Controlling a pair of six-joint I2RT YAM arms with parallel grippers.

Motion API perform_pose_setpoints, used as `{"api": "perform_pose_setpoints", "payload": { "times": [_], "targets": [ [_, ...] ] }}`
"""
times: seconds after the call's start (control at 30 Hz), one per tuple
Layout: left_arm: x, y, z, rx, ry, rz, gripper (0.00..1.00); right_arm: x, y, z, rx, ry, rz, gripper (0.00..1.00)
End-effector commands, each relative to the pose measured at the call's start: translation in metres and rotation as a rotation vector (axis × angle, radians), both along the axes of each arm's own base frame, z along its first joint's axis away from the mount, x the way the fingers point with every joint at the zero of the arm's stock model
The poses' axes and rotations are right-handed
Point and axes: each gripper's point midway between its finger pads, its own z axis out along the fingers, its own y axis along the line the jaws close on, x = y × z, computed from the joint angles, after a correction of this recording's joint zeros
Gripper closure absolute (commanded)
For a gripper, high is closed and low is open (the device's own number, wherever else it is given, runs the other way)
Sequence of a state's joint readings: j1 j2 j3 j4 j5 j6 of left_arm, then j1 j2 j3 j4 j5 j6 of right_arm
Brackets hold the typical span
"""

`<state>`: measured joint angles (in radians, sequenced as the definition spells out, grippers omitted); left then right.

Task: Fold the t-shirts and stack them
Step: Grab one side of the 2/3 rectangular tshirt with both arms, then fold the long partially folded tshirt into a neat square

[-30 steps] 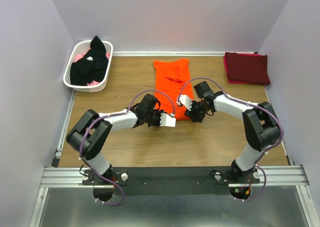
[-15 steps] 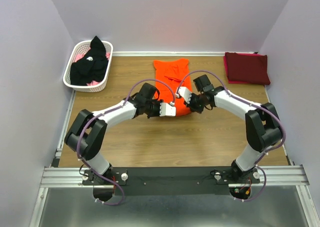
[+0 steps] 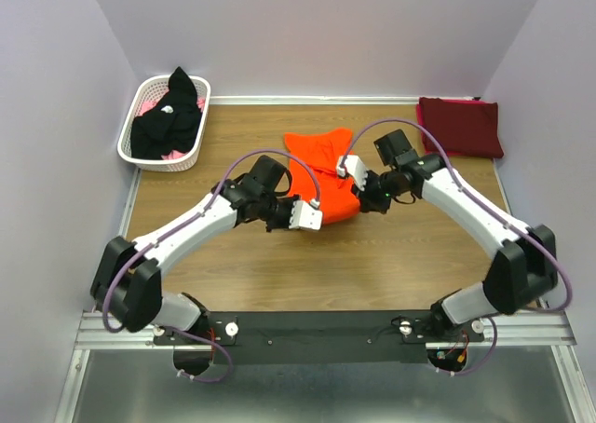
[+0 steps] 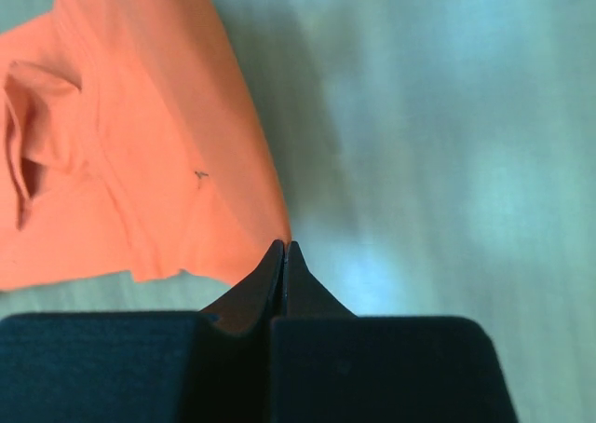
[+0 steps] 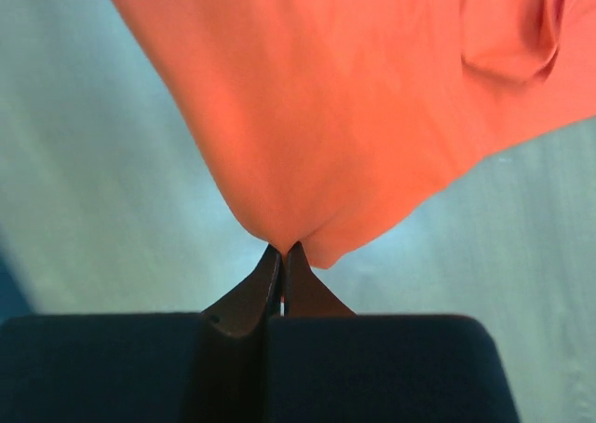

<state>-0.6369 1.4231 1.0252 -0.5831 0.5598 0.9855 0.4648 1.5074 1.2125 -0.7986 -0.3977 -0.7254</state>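
1. The orange t-shirt (image 3: 321, 162) lies in the middle of the bench (image 3: 372, 265), collar end far and hem end near. Its near part is bunched and looks raised off the wood.
2. My left pincer (image 4: 285, 251) is pressed together on the near-left corner of that shirt. Only a sliver of cloth shows between the tips.
3. My right pincer (image 5: 282, 252) is likewise pressed together, pinching the near-right corner, and the cloth hangs away from it in a taut drape.
4. I judge the step in hand to be the lengthwise fold of the orange shirt, with both hem corners gripped and ready to carry toward the far end.
5. The next move calls for taking both corners far together and level, laying the hem onto the collar edge, then letting go without dragging the cloth.
6. The maroon t-shirt (image 3: 459, 127) sits folded at the far right, which I take as the stack.
7. The black t-shirt (image 3: 168, 115) lies crumpled in the white basket (image 3: 126, 148) at the far left, not yet folded.
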Motion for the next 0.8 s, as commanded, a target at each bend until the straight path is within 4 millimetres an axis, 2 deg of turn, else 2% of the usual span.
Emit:
{"api": "perform_pose_setpoints", "payload": {
  "times": [0.0,0.07,0.1,0.17,0.2,0.23,0.3,0.33,0.37,0.4,0.47,0.5,0.53,0.57,0.6,0.63,0.67,0.77],
  "targets": [
    [-0.069,0.002,0.021,-0.047,0.141,-0.140,1.00,-0.093,0.000,0.020,0.063,0.210,0.099,0.99],
    [-0.088,0.005,0.034,-0.063,0.185,-0.164,1.00,-0.111,-0.002,0.029,0.070,0.194,0.137,1.00],
    [-0.096,0.004,0.041,-0.087,0.209,-0.181,1.00,-0.114,-0.004,0.034,0.072,0.194,0.128,0.99],
    [-0.099,0.002,0.059,-0.119,0.223,-0.166,1.00,-0.109,-0.004,0.042,0.059,0.194,0.101,0.99],
    [-0.096,0.001,0.064,-0.119,0.216,-0.153,1.00,-0.098,0.000,0.057,0.069,0.157,0.096,0.99],
    [-0.088,-0.002,0.071,-0.122,0.199,-0.144,1.00,-0.090,0.003,0.063,0.067,0.141,0.093,0.99],
    [-0.069,-0.001,0.073,-0.106,0.166,-0.114,1.00,-0.073,0.003,0.057,0.027,0.131,0.102,0.99],
    [-0.057,-0.002,0.062,-0.079,0.182,-0.102,1.00,-0.064,0.005,0.059,0.023,0.113,0.111,1.00],
    [-0.044,-0.003,0.064,-0.071,0.152,-0.099,1.00,-0.054,0.003,0.048,0.000,0.127,0.117,0.99],
    [-0.023,-0.003,0.056,-0.059,0.162,-0.064,1.00,-0.047,0.002,0.044,-0.011,0.130,0.120,0.99],
    [-0.002,-0.003,0.047,-0.048,0.173,-0.039,1.00,-0.037,-0.004,0.030,-0.026,0.147,0.132,0.99],
    [0.009,-0.005,0.031,-0.029,0.217,-0.014,1.00,-0.030,-0.004,0.017,-0.036,0.166,0.133,0.99],
    [0.029,-0.007,0.035,-0.054,0.199,0.020,1.00,-0.027,-0.006,0.009,-0.043,0.172,0.131,1.00],
    [0.037,-0.008,0.031,-0.061,0.212,0.037,1.00,-0.027,-0.009,-0.005,-0.052,0.195,0.125,1.00],
    [0.044,-0.012,0.027,-0.065,0.225,0.046,1.00,-0.017,-0.011,-0.012,-0.044,0.179,0.113,0.99],
    [0.050,-0.016,0.012,-0.052,0.275,0.073,1.00,-0.014,-0.012,-0.020,-0.046,0.187,0.107,0.99],
    [0.062,-0.021,0.013,-0.069,0.261,0.083,1.00,-0.008,-0.013,-0.033,-0.043,0.201,0.090,0.99],
    [0.079,-0.031,-0.011,-0.067,0.309,0.134,1.00,0.003,-0.021,-0.052,-0.042,0.235,0.049,1.00]
  ]
}}
